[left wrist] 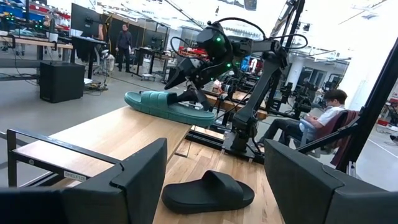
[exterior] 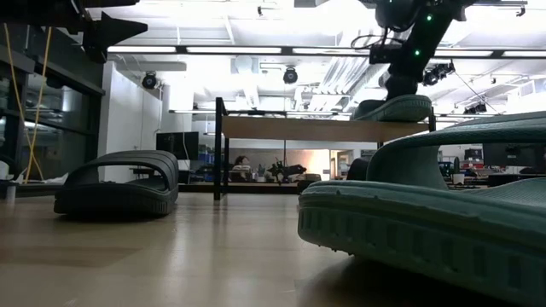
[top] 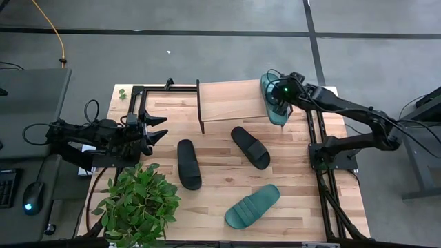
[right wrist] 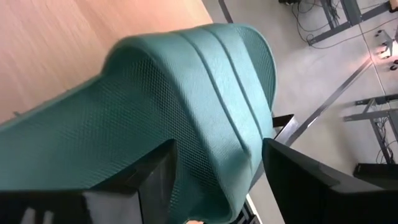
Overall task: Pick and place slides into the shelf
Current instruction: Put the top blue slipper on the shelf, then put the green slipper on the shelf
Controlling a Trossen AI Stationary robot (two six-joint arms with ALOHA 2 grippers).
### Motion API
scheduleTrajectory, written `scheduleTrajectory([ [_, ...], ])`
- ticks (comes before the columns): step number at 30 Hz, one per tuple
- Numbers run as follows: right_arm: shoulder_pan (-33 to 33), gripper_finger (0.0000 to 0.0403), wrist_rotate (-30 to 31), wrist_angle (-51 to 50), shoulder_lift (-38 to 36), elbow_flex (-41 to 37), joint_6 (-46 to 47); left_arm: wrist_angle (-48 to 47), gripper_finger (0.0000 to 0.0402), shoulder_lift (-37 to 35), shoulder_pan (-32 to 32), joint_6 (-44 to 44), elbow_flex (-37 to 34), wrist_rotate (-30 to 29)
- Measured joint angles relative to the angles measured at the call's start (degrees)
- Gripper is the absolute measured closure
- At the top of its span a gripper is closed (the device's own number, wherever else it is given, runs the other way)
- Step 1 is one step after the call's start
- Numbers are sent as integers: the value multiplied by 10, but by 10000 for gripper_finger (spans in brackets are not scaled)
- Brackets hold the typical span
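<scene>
Both arms (top: 358, 114) were matte black with tubular links and loose black cables looped along the joints. Right tool (top: 281, 103) had a green LED lit at the wrist; left tool (top: 157, 131) had flat, pointed black fingers.

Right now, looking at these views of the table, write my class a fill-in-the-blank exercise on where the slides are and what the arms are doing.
1. The teal slide by the right gripper lies on the ____.
2. The number of black slides on the tabletop is ____.
3. The second teal slide lies on the ____.
4. The left gripper waits with its fingers ____.

Missing words: shelf; two; tabletop; open
</scene>
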Motion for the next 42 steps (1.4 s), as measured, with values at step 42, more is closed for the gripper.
scheduleTrajectory([
  [42,82,176,86,-56,-23,1,160,0,151,0,0,11,0,-1],
])
